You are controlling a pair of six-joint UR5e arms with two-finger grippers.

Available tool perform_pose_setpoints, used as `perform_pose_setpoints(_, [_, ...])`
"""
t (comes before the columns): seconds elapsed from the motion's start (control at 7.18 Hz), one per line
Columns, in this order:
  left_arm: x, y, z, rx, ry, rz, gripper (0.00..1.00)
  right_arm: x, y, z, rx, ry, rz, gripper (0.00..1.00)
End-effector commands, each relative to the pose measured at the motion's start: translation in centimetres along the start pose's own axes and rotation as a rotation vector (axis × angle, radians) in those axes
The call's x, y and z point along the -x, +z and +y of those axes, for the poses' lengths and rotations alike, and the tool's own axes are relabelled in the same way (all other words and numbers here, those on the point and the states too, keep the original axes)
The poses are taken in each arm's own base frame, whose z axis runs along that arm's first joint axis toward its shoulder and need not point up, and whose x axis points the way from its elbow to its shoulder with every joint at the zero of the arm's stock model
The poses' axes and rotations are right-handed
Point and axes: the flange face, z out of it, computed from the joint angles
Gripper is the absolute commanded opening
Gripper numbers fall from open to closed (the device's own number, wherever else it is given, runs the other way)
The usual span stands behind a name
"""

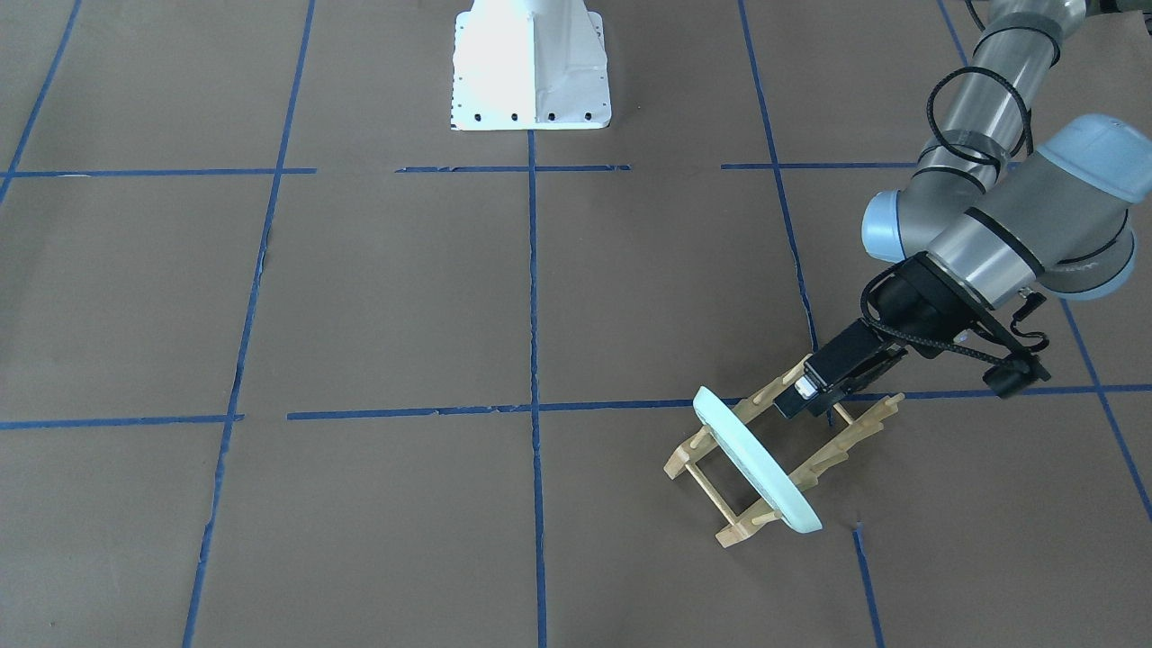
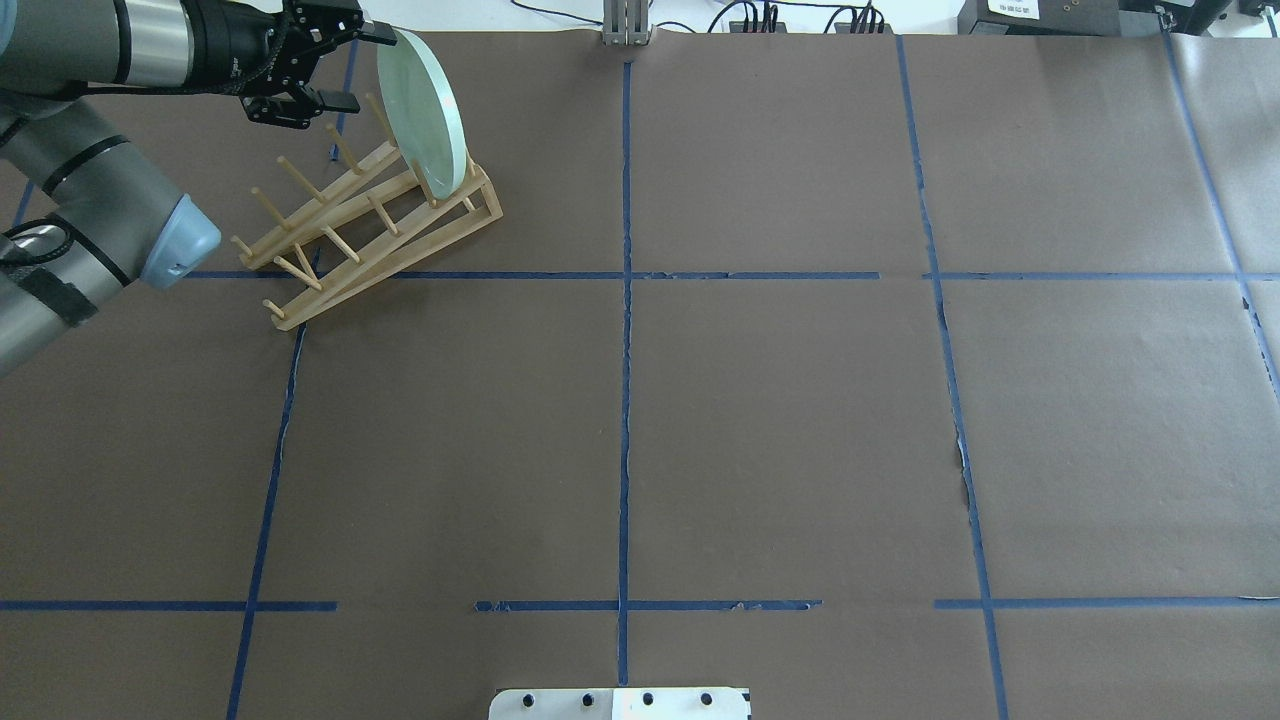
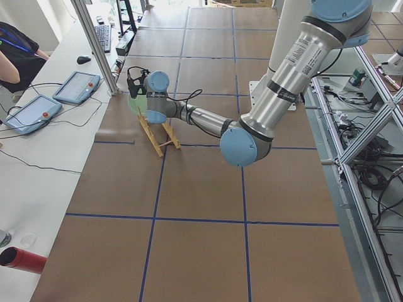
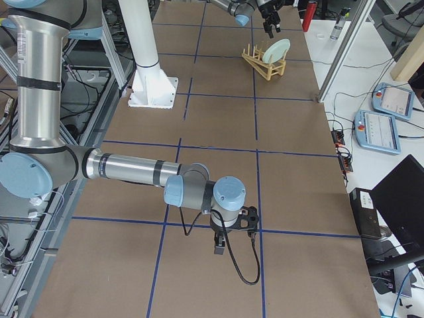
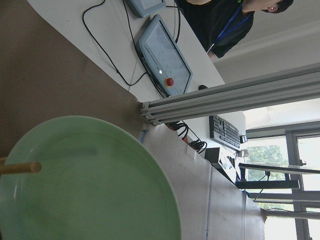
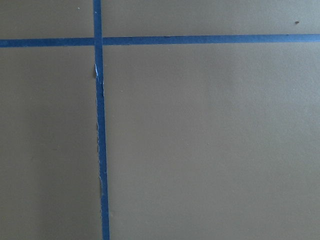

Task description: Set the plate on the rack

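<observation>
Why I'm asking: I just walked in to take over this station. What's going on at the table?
The left gripper is open beside a round pale mint-green plate. The plate stands on edge between the pegs at one end of a small light-wood dish rack, and it looks released. The right gripper hangs low over the brown paper-covered table, far from the rack. Whether it is open or shut cannot be told.

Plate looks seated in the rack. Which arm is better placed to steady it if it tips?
Left. The left gripper hangs over the rack right beside the top rim of the plate, jaws open. The right gripper is far off, toward the other end of the table.
</observation>
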Motion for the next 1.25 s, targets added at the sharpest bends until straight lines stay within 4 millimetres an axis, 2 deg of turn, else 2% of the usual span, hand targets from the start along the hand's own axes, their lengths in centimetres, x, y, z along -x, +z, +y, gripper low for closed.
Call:
perform_pose_setpoints(0.0, [-1.5, -2.7, -1.4, 0.058, 0.126, -0.291, 1.00, 0.0, 0.0, 0.0, -0.001, 0.000, 0.000, 1.00])
perform_pose_setpoints(0.14, [-1.4, -3.9, -2.1, 0.092, 0.186, -0.440, 1.00, 0.1, 0.0, 0.0, 0.000, -0.001, 0.000, 1.00])
perform_pose_setpoints(0.28, [-1.1, -6.2, -3.3, 0.127, 0.291, -0.517, 1.00, 0.0, 0.1, 0.0, 0.001, 0.000, 0.000, 1.00])
perform_pose_setpoints(0.42, [2.8, -9.8, -5.5, 0.161, 0.408, -0.577, 1.00, 0.0, 0.0, 0.0, -0.001, 0.000, 0.000, 1.00])
perform_pose_setpoints(0.56, [7.8, -13.9, -8.2, 0.190, 0.537, -0.614, 1.00, 0.0, 0.1, 0.0, 0.001, 0.000, 0.000, 1.00])
perform_pose_setpoints(0.7, [13.2, -19.0, -10.8, 0.233, 0.653, -0.658, 1.00, 0.0, 0.1, 0.0, 0.001, 0.000, 0.000, 1.00])
perform_pose_setpoints(0.84, [17.1, -23.9, -12.8, 0.297, 0.695, -0.708, 1.00, 0.0, 0.1, 0.0, 0.002, 0.001, 0.000, 1.00])
perform_pose_setpoints(0.97, [21.5, -28.2, -13.1, 0.330, 0.674, -0.733, 1.00, 0.0, 0.1, 0.0, 0.001, 0.000, 0.000, 1.00])
perform_pose_setpoints(1.11, [27.5, -32.8, -12.0, 0.320, 0.574, -0.735, 1.00, 0.1, 0.0, 0.0, 0.000, -0.001, 0.000, 1.00])
